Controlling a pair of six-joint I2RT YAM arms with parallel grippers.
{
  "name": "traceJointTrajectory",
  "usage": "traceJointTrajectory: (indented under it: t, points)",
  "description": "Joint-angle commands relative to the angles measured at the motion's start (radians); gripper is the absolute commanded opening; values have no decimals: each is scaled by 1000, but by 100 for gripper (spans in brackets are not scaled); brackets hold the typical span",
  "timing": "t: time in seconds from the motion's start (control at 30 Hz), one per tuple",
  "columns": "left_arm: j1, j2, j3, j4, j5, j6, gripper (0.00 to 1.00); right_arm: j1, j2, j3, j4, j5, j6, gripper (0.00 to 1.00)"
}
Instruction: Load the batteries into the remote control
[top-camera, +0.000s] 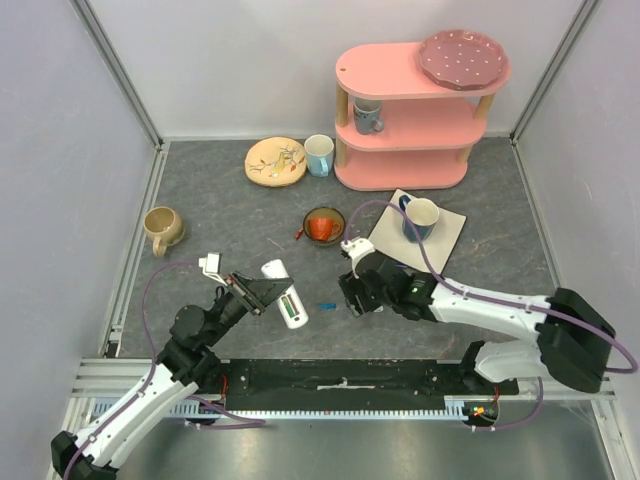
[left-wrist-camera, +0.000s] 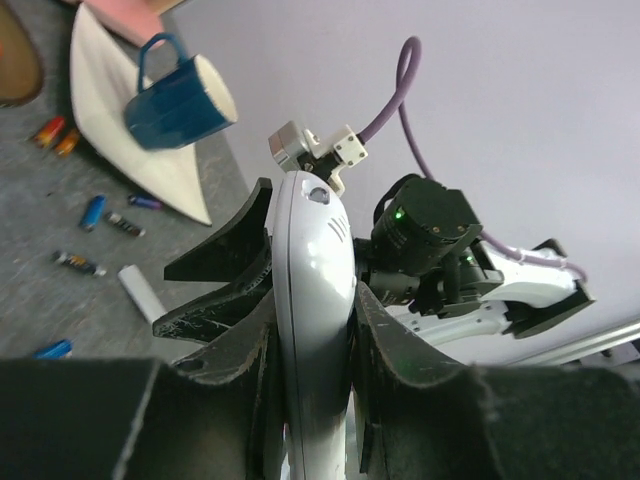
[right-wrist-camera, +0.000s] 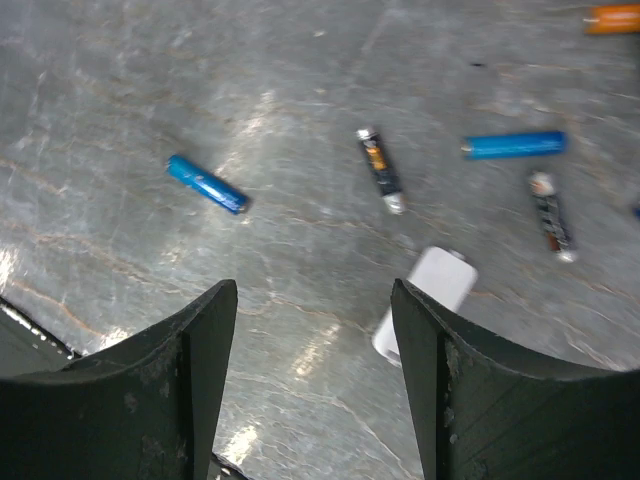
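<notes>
the fingers of our left gripper (left-wrist-camera: 312, 262) clench the white remote control (left-wrist-camera: 312, 360) by its long sides. our right gripper (right-wrist-camera: 315, 300) hangs released, empty, over the grey table (right-wrist-camera: 100, 90), where a blue battery (right-wrist-camera: 207, 184) and dark batteries (right-wrist-camera: 380, 168) lie loose.

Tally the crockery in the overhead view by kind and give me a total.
Mugs: 5 (tan mug, pale mug, grey-blue mug, dark blue mug, orange-red mug)
Plates: 3 (floral plate, pink plate, off-white square plate)
Bowls: 1 (brown bowl)
Total: 9
</notes>
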Motion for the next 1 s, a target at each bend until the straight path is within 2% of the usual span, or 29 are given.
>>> traceJointTrajectory:
  t: [0.0, 0.13, 0.4, 0.97]
  points:
    - [5, -63, -38, -198, -9, 53, 2, 25, 96, 74, 132, -145, -80, 71]
    - [5, -89, -41, -235, -3, 36, 2, 31, 211, 126, 141, -153, -118, 71]
    - [5, -106, -58, -227, 26, 22, 2, 31, 323, 166, 210, -172, -158, 68]
    - [5, -151, -76, -266, 22, -8, 2, 46, 360, 105, 253, -194, -173, 54]
